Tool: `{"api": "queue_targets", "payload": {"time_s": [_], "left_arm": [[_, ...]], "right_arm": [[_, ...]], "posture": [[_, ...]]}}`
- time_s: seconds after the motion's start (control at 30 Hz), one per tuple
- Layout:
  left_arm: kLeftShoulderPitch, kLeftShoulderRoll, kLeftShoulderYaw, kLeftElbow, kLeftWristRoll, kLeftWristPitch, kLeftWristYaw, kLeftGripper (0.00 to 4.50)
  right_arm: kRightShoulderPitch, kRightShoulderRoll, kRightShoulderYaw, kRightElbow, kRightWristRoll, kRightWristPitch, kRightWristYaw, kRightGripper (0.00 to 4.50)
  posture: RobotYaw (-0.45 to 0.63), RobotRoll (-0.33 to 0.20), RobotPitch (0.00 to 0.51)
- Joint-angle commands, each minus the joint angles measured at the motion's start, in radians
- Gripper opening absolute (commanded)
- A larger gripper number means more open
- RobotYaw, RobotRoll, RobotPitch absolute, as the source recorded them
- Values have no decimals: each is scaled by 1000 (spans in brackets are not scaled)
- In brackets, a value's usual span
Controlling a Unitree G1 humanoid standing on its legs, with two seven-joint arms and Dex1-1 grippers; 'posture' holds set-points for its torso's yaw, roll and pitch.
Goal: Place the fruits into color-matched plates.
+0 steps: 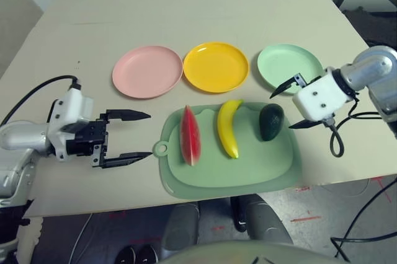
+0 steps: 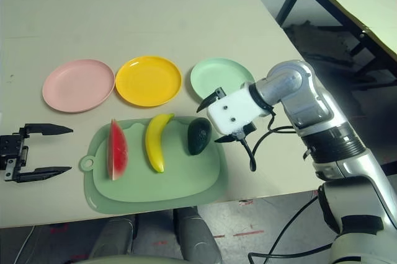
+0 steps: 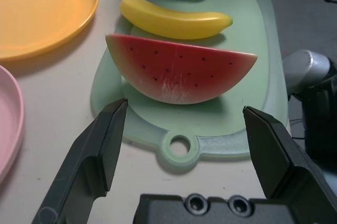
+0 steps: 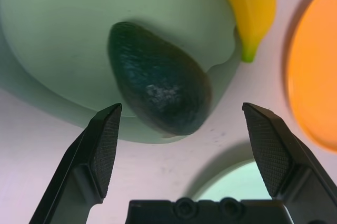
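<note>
1. Three toy fruits side by side on a pale green mat at the near edge of the desk: red watermelon wedge with green rind toward 9 o'clock, curved yellow banana in the middle, dark green oval avocado toward 3 o'clock.
2. Beyond the mat, toward 12 o'clock, a row of three round shallow plates, each bare: pale pink plate, yellow-orange plate, mint green plate.
3. Left pincer at 9 o'clock of the mat, black fingers spread wide, holding nothing, aimed at the watermelon past the mat's ring tab.
4. Right pincer at 3 o'clock of the avocado, fingers wide apart and empty, near edge of the green plate just behind it.
5. Open desk between plates and mat; wide bare surface toward 12 o'clock.
6. Smooth, glossy plastic throughout; avocado skin faintly pebbled, watermelon dotted with black seeds; matte light-wood desk.
</note>
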Motion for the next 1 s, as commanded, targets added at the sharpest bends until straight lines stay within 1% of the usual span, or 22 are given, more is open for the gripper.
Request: {"api": "queue_targets", "payload": {"time_s": [0.03,0.2,0.37,0.47,0.63,0.83,1.0], "left_arm": [[8,8,-10,-18,20,-8,10,4458],[-12,8,-13,-14,17,-9,16,4458],[-49,19,-11,17,14,-17,-5,4458],[-83,34,-36,44,39,-36,-23,4458],[-132,25,-77,52,46,-40,-26,4458],[-140,29,-91,45,42,-38,-25,4458],[-147,42,-91,52,53,-41,-27,4458]], "right_arm": [[-14,6,39,49,-11,-52,12,4500],[-41,39,64,142,-25,-108,12,4500],[-59,53,90,197,-28,-146,12,4500],[-65,70,95,227,-39,-161,12,4500],[-66,103,93,261,-58,-165,9,4500],[-83,134,87,319,-102,-186,-17,4500],[-81,143,86,338,-125,-181,-31,4500]], "posture": [[79,0,157],[75,0,154],[75,0,157],[76,0,162],[72,0,169],[68,0,172],[67,0,171]]}}
